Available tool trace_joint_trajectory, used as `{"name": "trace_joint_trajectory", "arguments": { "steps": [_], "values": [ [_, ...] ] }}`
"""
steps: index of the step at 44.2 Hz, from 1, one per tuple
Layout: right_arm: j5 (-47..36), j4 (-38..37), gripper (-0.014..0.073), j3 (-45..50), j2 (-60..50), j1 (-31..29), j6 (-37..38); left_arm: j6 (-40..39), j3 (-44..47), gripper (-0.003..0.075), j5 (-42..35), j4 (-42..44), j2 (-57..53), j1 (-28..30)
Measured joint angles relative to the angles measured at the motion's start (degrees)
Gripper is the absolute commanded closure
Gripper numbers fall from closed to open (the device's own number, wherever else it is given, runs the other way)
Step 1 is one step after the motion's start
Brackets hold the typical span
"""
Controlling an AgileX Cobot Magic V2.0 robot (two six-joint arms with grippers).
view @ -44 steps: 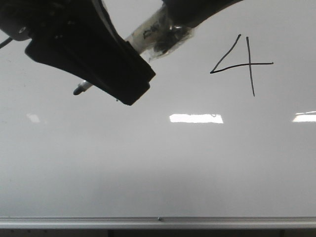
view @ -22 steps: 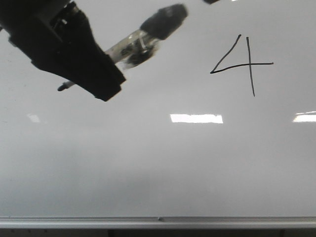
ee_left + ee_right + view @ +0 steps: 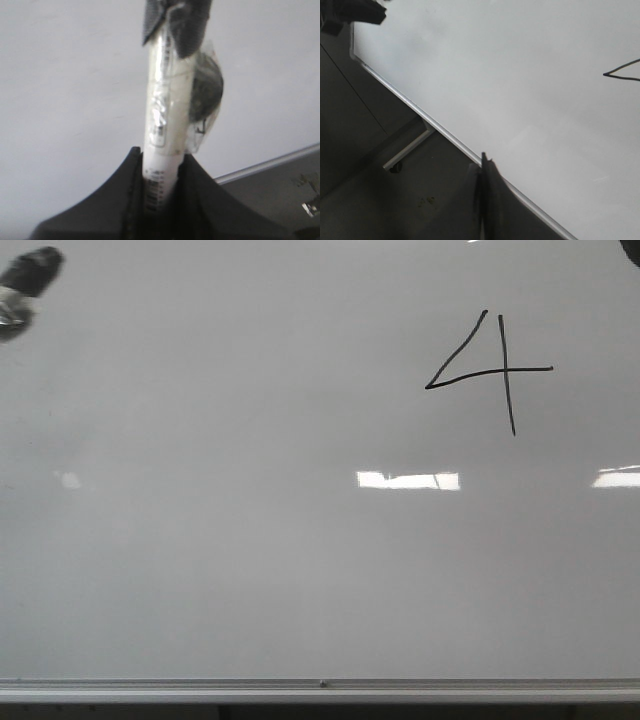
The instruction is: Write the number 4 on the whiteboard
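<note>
A black hand-drawn number 4 (image 3: 490, 370) stands at the upper right of the whiteboard (image 3: 300, 570), which fills the front view. Part of its slanted stroke shows in the right wrist view (image 3: 622, 72). My left gripper (image 3: 162, 165) is shut on a white marker (image 3: 162, 125) with a black cap and tape round it. Only the marker's dark end (image 3: 28, 275) shows at the front view's top left corner. My right gripper (image 3: 482, 167) is shut and empty, over the board's silver frame edge (image 3: 445, 132).
The board's aluminium frame (image 3: 320, 688) runs along the bottom of the front view. Bright light reflections (image 3: 408, 480) lie on the board. In the right wrist view a dark floor and a metal bar (image 3: 407, 147) lie beyond the frame.
My left gripper with the marker has moved left and up, away from the number 4, almost out of the front view. The 4 is unchanged.
</note>
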Motion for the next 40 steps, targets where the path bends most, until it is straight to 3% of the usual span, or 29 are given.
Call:
{"name": "trace_joint_trajectory", "arguments": {
  "steps": [6,12,23,40],
  "values": [
    [0.3,0.0,0.0656,0.8,-1.3,0.0,0.0,-1.0,0.6,0.0741,-1.0,0.4,-0.7,11.7],
    [0.3,0.0,0.0656,0.8,-1.3,0.0,0.1,-1.4,0.7,0.0741,-6.8,0.5,2.1,17.8],
    [0.3,0.0,0.0656,0.8,-1.3,0.0,0.1,-1.4,0.2,0.0740,-19.8,-0.2,12.7,19.0],
    [0.3,0.0,0.0656,0.8,-1.3,0.0,0.1,-1.4,-9.0,0.0734,-14.9,-1.2,25.4,19.0]
  ]
}}
